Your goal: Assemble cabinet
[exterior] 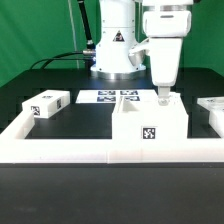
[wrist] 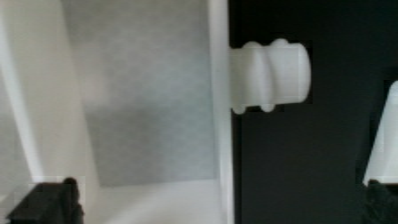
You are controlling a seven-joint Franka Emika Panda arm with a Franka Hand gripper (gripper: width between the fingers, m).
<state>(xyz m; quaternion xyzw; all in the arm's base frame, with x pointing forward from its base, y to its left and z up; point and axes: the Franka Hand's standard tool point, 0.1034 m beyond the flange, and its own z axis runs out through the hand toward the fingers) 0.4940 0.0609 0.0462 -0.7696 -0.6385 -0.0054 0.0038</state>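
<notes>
A white robot arm reaches down in the upper right of the exterior view. Its gripper (exterior: 161, 97) sits at the top edge of the cabinet (exterior: 150, 125), a boxy white block with a square black-and-white tag on its front, just right of centre in the frame. The fingers stand fully open.

A loose white panel (exterior: 45, 103) lies well apart at the exterior view's left, and the marker board (exterior: 108, 97) lies flat behind the cabinet. A low white border rail (exterior: 110, 152) runs along the front.

In the wrist view, a white cabinet wall (wrist: 125, 100) shows close up beside a ribbed white knob (wrist: 270, 75) and two dark fingertips (wrist: 45, 203).
</notes>
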